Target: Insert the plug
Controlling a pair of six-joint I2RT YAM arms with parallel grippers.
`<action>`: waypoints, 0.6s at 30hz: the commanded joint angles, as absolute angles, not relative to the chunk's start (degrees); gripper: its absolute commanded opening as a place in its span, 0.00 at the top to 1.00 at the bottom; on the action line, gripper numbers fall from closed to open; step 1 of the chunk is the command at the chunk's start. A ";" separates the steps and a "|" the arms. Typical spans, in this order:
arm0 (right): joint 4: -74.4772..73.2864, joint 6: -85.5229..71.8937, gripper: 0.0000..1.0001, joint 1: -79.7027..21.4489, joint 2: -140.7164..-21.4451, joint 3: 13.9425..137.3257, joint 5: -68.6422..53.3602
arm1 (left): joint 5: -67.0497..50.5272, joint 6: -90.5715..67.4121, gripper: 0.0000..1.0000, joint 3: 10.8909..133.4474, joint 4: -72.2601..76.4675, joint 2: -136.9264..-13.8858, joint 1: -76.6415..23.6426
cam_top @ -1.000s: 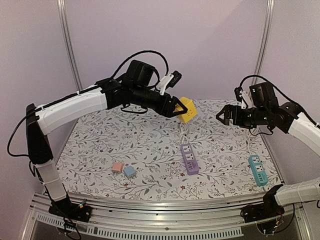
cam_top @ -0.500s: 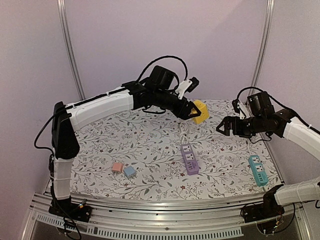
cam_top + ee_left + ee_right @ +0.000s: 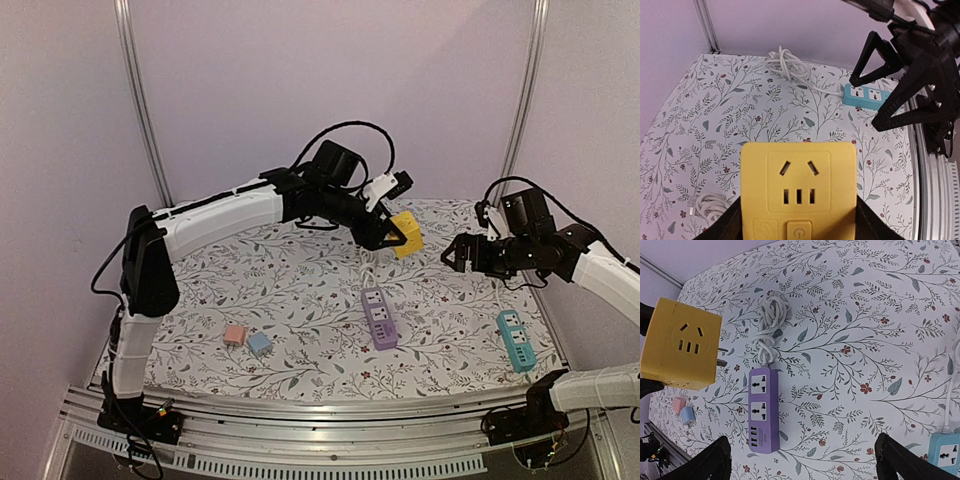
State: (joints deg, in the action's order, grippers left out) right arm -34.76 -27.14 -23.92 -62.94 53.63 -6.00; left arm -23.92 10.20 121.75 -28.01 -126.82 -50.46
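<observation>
My left claw [image 3: 388,236], closed around the yellow plastic cube adapter [image 3: 406,233], holds it in the air above the far middle of the floral tablecloth [image 3: 300,300]. Its metal prongs [image 3: 723,362] project from one side. My right claw [image 3: 458,254], fingers spread wide and empty, faces the cube from nearby. The purple power strip [image 3: 379,316] lies below, sockets up. Judged next: turn the prongs downward, align them squarely over a socket, and press straight without tilting.

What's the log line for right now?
left claw: shut on yellow plug cube, in air | right claw: open, empty | purple strip: sockets free
</observation>
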 commanded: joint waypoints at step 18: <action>-41.13 -29.93 0.01 -23.67 -53.17 50.36 -3.90 | -25.72 21.80 1.00 125.04 -42.03 -133.29 -48.16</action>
